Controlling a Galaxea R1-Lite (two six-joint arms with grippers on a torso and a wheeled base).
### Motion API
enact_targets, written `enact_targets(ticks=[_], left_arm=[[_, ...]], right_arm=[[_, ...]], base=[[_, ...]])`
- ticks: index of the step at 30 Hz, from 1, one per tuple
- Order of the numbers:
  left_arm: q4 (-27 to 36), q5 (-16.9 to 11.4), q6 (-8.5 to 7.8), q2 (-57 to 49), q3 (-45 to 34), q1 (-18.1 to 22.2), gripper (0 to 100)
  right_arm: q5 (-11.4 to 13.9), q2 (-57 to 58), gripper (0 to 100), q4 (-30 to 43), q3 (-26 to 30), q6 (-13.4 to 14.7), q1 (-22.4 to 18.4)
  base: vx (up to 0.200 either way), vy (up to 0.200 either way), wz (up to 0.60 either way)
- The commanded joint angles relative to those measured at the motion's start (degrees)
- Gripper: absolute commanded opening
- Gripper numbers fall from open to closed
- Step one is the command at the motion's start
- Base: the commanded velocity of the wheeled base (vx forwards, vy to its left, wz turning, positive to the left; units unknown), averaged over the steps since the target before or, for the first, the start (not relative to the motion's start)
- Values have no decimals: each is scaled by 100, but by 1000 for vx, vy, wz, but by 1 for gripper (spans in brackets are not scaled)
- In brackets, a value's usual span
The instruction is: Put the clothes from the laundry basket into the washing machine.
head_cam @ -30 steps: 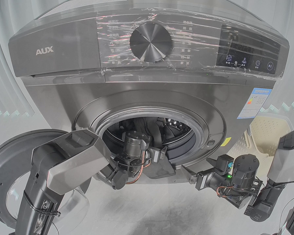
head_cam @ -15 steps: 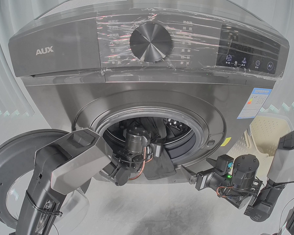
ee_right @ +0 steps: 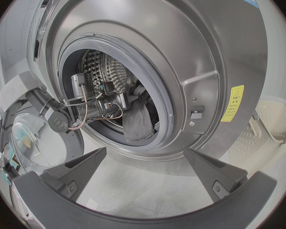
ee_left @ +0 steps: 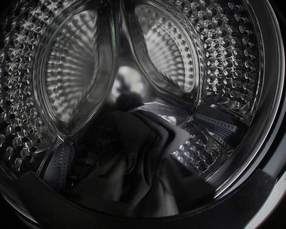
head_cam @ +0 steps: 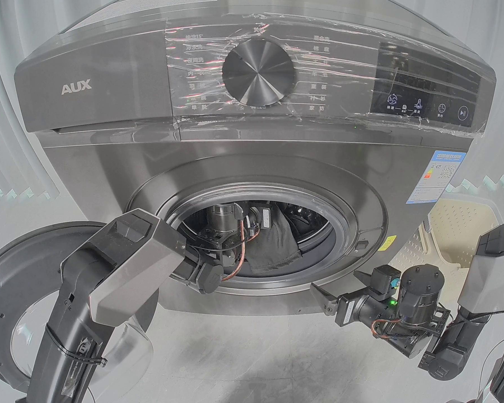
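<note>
A dark garment, judged soft, limp and light, is seen hanging just inside the opening of the washing machine, apparently being let go at a bunched upper fold by the opening left end effector.

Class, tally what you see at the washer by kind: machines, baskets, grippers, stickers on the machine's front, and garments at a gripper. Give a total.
Washing machine: 1
Laundry basket: 1
Grippers: 2 (left gripper, right gripper)
Stickers: 2 (blue label, yellow sticker)
Dark garment at a gripper: 1
Total: 7
</note>
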State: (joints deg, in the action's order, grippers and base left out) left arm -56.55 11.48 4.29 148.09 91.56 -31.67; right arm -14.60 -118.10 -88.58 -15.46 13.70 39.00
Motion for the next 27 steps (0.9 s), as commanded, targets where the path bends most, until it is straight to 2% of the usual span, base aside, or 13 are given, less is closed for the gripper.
enact_targets(ticks=[1,7,10,22,23,27], left_arm=[[-14,3,19,-17,-174,-23,100],[30,-102,-25,-290,-1150,-225,100],[-5,-190,-42,-263,-1387,-278,100],[-40,-340,-69,141,-1246,-278,100],[-40,-340,-69,141,-1246,-278,0],[-102,-340,-69,299,-1176,-261,0]], right_arm=[[1,-11,100,-10,-1,-8,11],[1,-11,100,-10,-1,-8,11],[1,-2,100,-10,-1,-8,11],[1,-2,100,-10,43,-8,11],[1,-2,100,-10,43,-8,11],[1,-2,100,-10,43,-8,11]], base=[[0,0,0],[0,0,0],[0,0,0],[0,0,0],[0,0,0],[0,0,0]])
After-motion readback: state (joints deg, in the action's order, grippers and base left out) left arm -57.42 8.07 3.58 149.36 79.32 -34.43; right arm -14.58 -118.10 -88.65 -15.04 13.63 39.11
